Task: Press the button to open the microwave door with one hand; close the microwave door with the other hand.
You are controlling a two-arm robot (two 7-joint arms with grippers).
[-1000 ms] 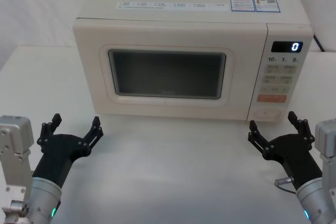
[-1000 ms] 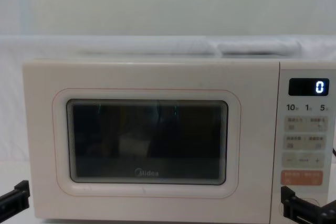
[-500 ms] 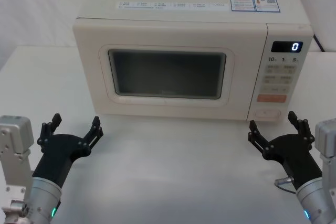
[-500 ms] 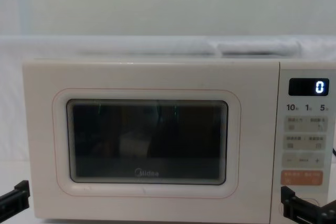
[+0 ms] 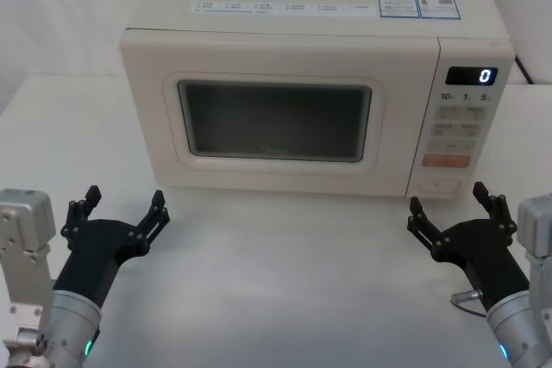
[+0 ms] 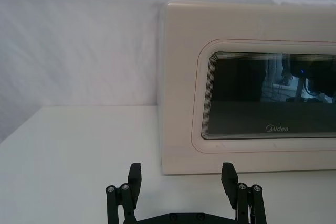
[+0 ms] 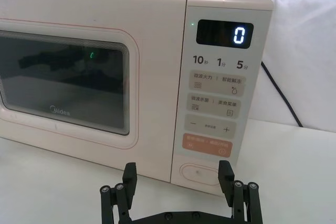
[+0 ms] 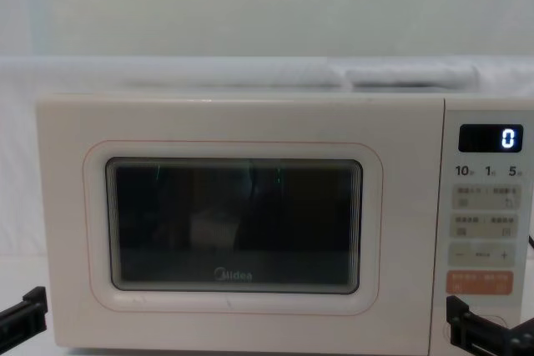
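Table [image 5: 285, 273]: white, bare before the microwave [image 5: 285, 49].
Door [image 5: 272, 118]: shut.
Right gripper [image 5: 453, 210]: fingers spread, empty; button [image 7: 202, 173] just ahead between fingertips.
Left gripper [image 5: 121, 210]: spread, empty.
Advice: press squarely with one fingertip.

Left gripper [image 5: 121, 210]: black blocky body, thin linked fingers [image 6: 135, 178] with silver screws at the joints, grey cylindrical wrist, small green light, pale grey box at lower left of the head view. Right gripper [image 5: 453, 211]: same black build, fingers [image 7: 226, 176] with silver screw heads, grey wrist, blue-green light, short grey cable loop beside it.
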